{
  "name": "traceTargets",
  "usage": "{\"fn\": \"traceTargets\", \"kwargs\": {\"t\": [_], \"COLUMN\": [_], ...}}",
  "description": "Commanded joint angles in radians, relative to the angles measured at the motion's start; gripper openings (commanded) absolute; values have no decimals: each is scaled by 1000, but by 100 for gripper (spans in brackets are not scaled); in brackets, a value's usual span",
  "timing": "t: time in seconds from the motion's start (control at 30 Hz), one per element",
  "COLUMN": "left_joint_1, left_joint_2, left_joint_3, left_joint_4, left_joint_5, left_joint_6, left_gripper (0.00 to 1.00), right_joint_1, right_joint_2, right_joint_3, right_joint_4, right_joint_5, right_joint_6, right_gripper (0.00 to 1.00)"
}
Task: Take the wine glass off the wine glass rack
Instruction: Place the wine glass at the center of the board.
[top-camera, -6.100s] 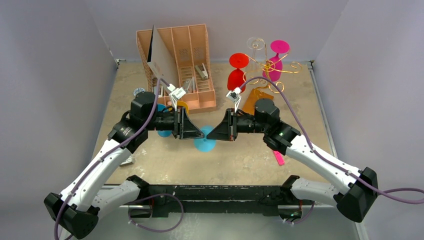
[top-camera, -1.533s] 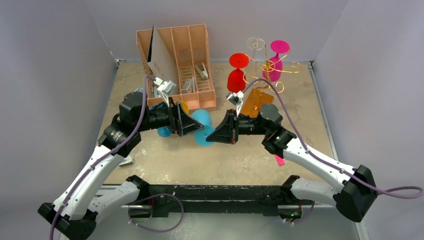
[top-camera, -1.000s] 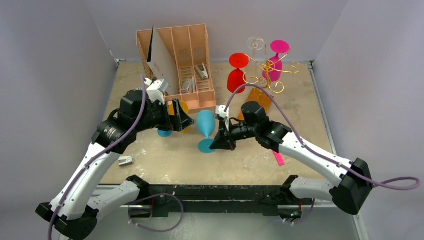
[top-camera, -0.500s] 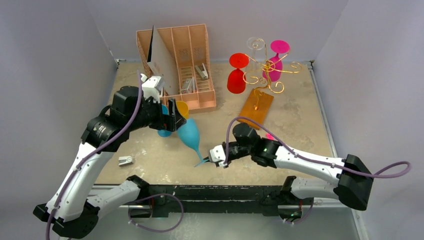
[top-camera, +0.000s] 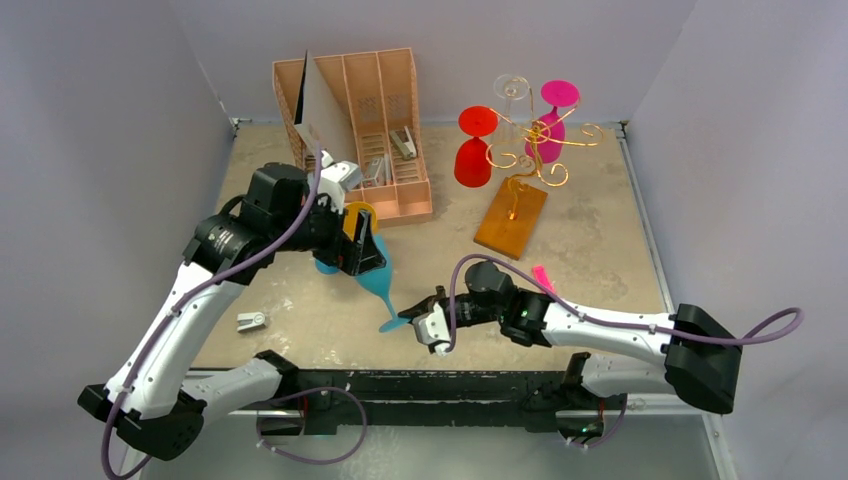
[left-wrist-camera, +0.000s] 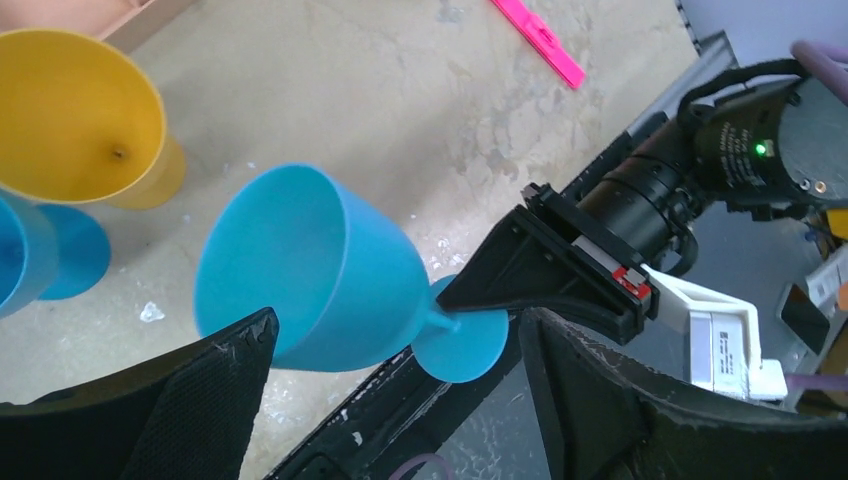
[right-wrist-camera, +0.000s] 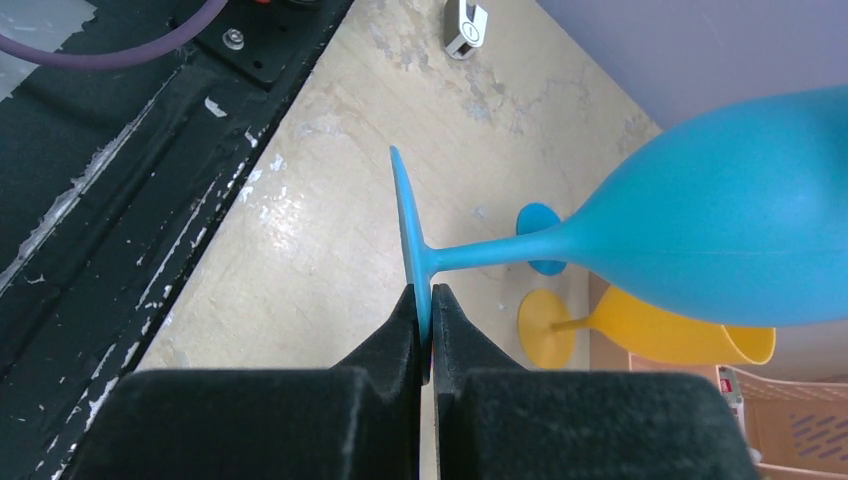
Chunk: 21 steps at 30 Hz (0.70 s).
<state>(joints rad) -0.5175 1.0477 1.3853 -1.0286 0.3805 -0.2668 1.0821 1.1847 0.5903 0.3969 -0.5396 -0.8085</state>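
Observation:
A blue wine glass (top-camera: 373, 270) hangs tilted over the table's near middle. My right gripper (top-camera: 418, 318) is shut on the rim of its foot (right-wrist-camera: 408, 220), the disc pinched edge-on between the pads (right-wrist-camera: 424, 300). My left gripper (top-camera: 362, 250) is open, its fingers wide on either side of the bowl (left-wrist-camera: 320, 270), the left finger close to the bowl's wall. The wine glass rack (top-camera: 530, 140), gold wire on an orange-brown base (top-camera: 512, 216), stands at the back right. A red glass (top-camera: 472, 150), a pink glass (top-camera: 552, 120) and a clear glass (top-camera: 512, 90) hang on it.
A pink-tan file organiser (top-camera: 365, 120) stands at the back left. A yellow glass (left-wrist-camera: 80, 120) and another blue glass (left-wrist-camera: 40, 250) stand just in front of it, under the left arm. A pink marker (top-camera: 545, 275) and a small white clip (top-camera: 250, 320) lie on the table.
The right gripper has carried the blue glass by its foot toward the near edge and tipped it over. The left gripper has come back from the left and now straddles the bowl.

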Motion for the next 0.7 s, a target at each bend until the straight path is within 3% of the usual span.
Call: {"fn": "traceTargets", "kwargs": {"t": [0.0, 0.33, 0.5, 0.67], "left_joint_1": [4, 4, 4, 4], "left_joint_2": [1, 46, 78, 105], "left_joint_3": [10, 21, 20, 35], "left_joint_4": [-6, -88, -134, -169], "left_joint_5": [164, 419, 432, 487], "left_joint_6": [75, 227, 247, 262], "left_gripper": [87, 62, 48, 42], "right_joint_1": [10, 9, 10, 10], "right_joint_2": [-3, -18, -28, -21], "right_joint_3": [-10, -34, -20, -7], "right_joint_4": [89, 130, 52, -3], "right_joint_5": [19, 29, 62, 78], "right_joint_6": [-52, -25, -90, -156], "right_gripper": [0, 0, 0, 0]}}
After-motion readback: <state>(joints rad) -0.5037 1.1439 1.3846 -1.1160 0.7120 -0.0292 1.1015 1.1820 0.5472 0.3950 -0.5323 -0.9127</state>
